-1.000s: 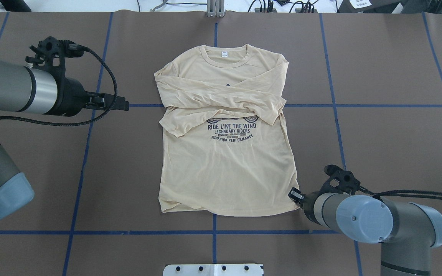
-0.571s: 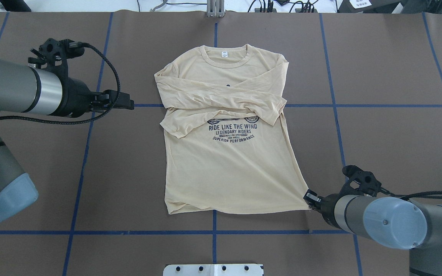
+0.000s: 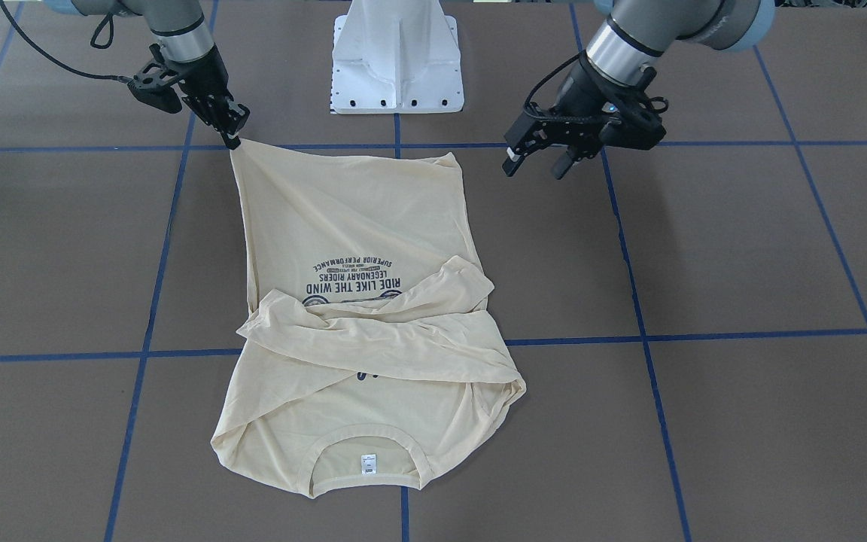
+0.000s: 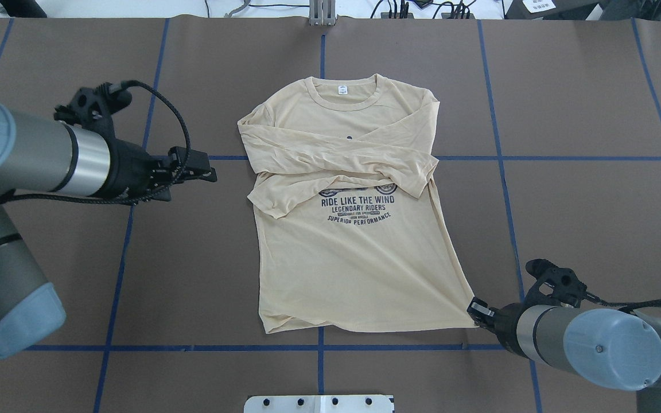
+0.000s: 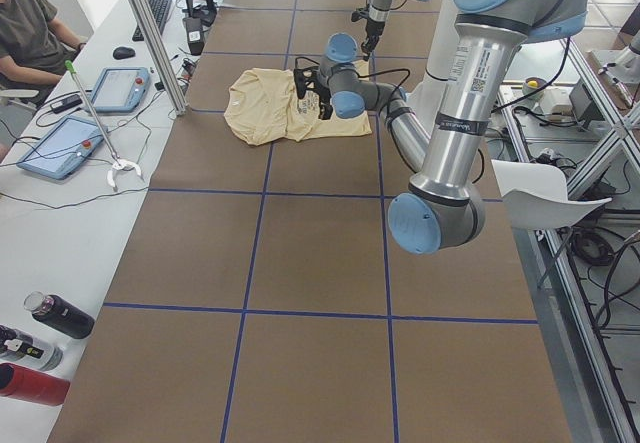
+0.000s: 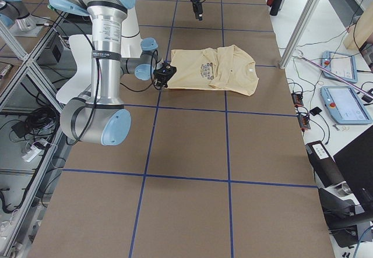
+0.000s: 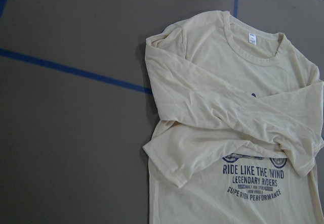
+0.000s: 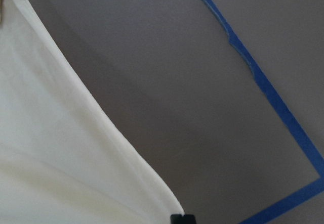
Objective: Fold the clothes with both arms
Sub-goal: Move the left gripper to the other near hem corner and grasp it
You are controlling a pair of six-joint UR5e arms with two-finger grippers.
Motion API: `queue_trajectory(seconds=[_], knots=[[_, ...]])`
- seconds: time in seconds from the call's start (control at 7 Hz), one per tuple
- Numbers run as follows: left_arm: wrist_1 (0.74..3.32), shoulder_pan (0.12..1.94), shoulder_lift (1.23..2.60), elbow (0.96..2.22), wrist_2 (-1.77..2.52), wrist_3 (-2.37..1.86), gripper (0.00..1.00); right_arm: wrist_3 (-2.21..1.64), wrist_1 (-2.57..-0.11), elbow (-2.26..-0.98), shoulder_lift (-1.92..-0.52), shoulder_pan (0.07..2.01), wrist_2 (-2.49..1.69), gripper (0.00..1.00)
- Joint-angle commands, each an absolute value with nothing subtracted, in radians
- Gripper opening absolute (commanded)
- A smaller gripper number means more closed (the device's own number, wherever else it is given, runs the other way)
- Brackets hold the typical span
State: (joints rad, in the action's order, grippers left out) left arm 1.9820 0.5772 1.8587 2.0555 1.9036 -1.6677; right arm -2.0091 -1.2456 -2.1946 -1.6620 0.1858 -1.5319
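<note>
The pale yellow long-sleeved T-shirt (image 4: 353,252) lies face up on the brown table, both sleeves folded across the chest above the navy print. Its white neck label (image 4: 342,89) points away from the robot. My right gripper (image 4: 475,310) is shut on the shirt's near right hem corner and holds it taut; the front view shows it too (image 3: 234,135). My left gripper (image 4: 207,172) is open and empty, hovering left of the shirt, level with the sleeves; the front view shows its fingers spread (image 3: 535,167). The left wrist view shows the shirt's upper half (image 7: 228,113).
The white pedestal base (image 3: 397,60) stands at the table's near edge. Blue tape lines (image 4: 129,241) grid the brown table cover. A metal post (image 4: 322,11) and cables sit at the far edge. Tablets (image 5: 60,148) and bottles (image 5: 55,315) lie on the side bench.
My right gripper has pulled the hem corner to the right and toward the robot, and the whole shirt has slid right. My left gripper has moved right, closer to the shirt.
</note>
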Motion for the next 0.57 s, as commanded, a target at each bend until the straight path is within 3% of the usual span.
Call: queue_trajectory(seconds=[0.0,0.43], knots=[[1.98,0.38,1.85,2.046,1.803,-1.863,0.97,-2.01,-1.246,-2.197,-1.663,0.183,-1.526,0.0],[1.987,0.198,1.874,1.964,1.689,-1.979,0.79,-2.01,-1.246,-2.198,-1.663,0.186,-1.523,0.0]])
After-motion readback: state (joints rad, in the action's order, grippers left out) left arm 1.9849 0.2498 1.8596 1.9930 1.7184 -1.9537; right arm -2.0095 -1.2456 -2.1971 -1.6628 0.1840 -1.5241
